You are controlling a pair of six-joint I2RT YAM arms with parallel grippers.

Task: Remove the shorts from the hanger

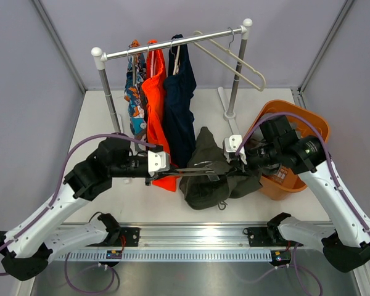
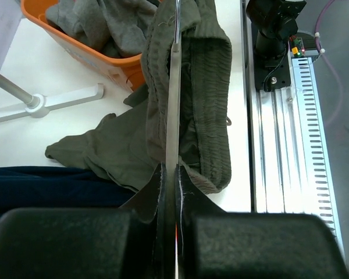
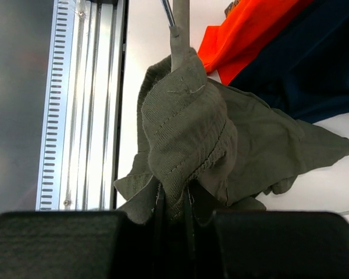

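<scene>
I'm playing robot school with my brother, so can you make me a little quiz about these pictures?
1. True or false: the right gripper is pinching the olive-green shorts.
2. What is the left gripper holding? A) the hanger B) a blue sock C) nothing at all
3. Fill in the gap: the grey shorts are lying in the orange ____.

Key
1. True.
2. A.
3. basket.
</scene>
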